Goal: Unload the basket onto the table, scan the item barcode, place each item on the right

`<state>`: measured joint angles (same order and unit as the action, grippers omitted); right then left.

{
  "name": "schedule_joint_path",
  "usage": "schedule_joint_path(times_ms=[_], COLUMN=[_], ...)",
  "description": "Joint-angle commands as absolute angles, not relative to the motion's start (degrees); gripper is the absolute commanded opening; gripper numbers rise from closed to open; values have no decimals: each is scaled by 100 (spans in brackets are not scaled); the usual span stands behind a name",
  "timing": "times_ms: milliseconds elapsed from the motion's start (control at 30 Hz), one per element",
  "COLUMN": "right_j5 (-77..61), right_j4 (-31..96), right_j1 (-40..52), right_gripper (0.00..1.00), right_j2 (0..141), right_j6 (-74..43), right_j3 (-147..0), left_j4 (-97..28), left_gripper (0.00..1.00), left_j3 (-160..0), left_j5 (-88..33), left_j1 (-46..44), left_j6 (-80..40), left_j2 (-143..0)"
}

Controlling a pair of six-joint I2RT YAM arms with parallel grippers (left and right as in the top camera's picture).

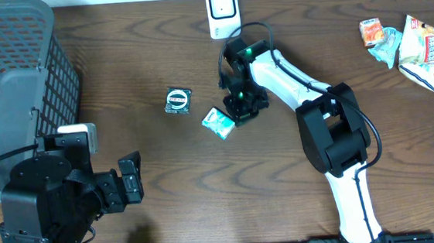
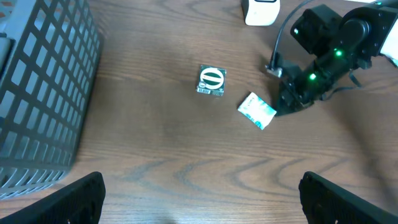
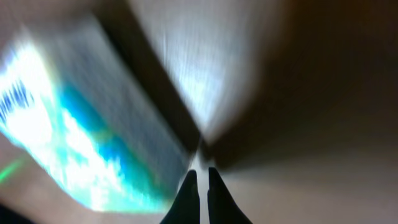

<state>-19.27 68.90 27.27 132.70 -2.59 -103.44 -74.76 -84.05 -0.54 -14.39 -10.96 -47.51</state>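
A teal and white packet (image 1: 218, 124) lies on the wooden table, left of centre. My right gripper (image 1: 234, 115) reaches down to its right edge, below the white scanner (image 1: 222, 11) at the back. In the right wrist view the fingers (image 3: 188, 186) are pressed together with the blurred packet (image 3: 74, 149) to their left. The left wrist view shows the same packet (image 2: 256, 111) against the right gripper (image 2: 281, 108). My left gripper (image 2: 202, 199) hangs wide open over bare wood at the near left (image 1: 126, 183), holding nothing.
A small dark square item with a round white label (image 1: 177, 100) lies left of the packet. A grey mesh basket (image 1: 10, 60) fills the far left. Several snack packets (image 1: 416, 42) lie at the far right.
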Motion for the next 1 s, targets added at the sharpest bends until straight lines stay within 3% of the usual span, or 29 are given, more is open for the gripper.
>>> schedule_joint_path(times_ms=[0, 200, 433, 600, 967], right_j5=[-2344, -2377, -1295, -1319, -1509], right_j4=[7262, 7470, 6396, 6320, 5190], right_j1=[2775, 2775, 2720, 2777, 3048], right_gripper=[1, 1, 1, 1, 1], right_j2=[13058, 12460, 12202, 12276, 12296], right_j6=[-294, -252, -683, -1028, -1328], right_j3=[-10442, -10442, -10422, -10372, -9124], left_j4=[-7483, -7483, -7483, -7483, -7483], left_gripper=[98, 98, 98, 98, 98], left_j3=[-8458, -8458, -8458, -8458, -8458], left_j5=[-43, -43, -43, -43, -43], left_j1=[-1420, -1420, -1420, -1420, -1420], left_j6=[-1168, -1168, -1168, -1168, -1168], left_j2=[-4746, -4746, -4746, -4746, -4746])
